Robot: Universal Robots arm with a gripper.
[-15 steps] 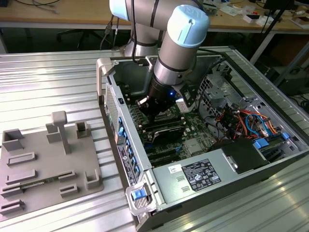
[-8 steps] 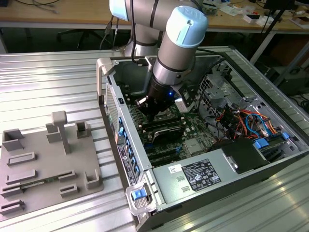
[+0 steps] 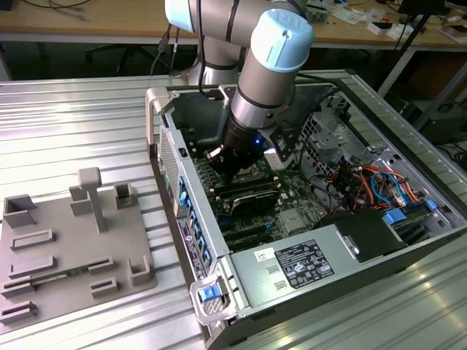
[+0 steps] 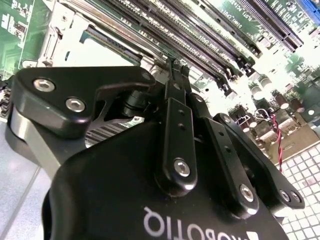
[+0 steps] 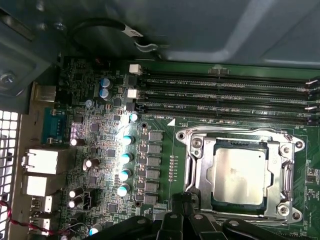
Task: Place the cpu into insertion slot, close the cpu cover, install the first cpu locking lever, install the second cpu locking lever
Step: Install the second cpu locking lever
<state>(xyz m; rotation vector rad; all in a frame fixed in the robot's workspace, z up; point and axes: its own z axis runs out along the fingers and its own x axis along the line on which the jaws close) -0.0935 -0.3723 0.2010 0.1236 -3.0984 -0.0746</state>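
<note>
CPU (image 5: pixel 237 172) seated in the insertion slot (image 5: pixel 200 170), cover (image 5: pixel 235 136) laid flat around it.

In the first wrist view the silver chip is framed by the cpu cover, which is set on the green motherboard (image 5: pixel 115 150) just below the long black memory slots (image 5: pixel 225 95). The gripper (image 4: pixel 172 67) is seen lowered inside the open computer case (image 3: pixel 219 292) beside the socket; its fingers (image 4: pixel 177 135) are pressed together, nothing being held between them.
</note>
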